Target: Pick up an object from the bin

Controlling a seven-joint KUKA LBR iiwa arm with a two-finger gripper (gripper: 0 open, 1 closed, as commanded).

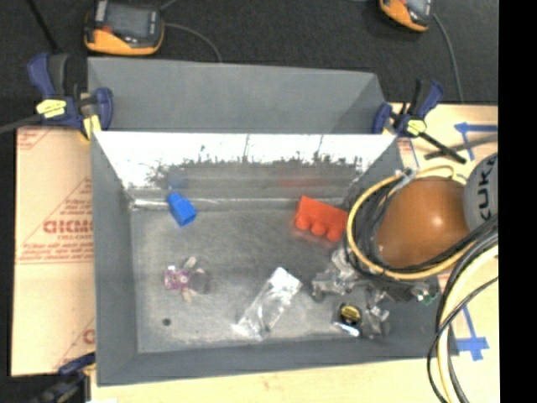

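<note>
Grey bin (113,309), floor mostly bare, a few loose things. In from the right, arm (419,221) with orange cover and cable loops over the near-right corner. Low in that corner, gripper (357,302), close to the floor; open or closed: cannot tell (metal parts and cables muddle the outline). Red brick (320,217) at the far wall, right of centre, just beside the cable loops. Clear bag (270,300), crumpled, near the front wall at mid-bin, just left of the gripper; contact unclear. Blue block (181,209) at the far wall, left side, tilted. Small purple piece (185,279) left of the bag, well apart from the gripper. Round dark piece (349,314) with a yellow spot, right under the gripper in the near-right corner; held or not: cannot tell.
</note>
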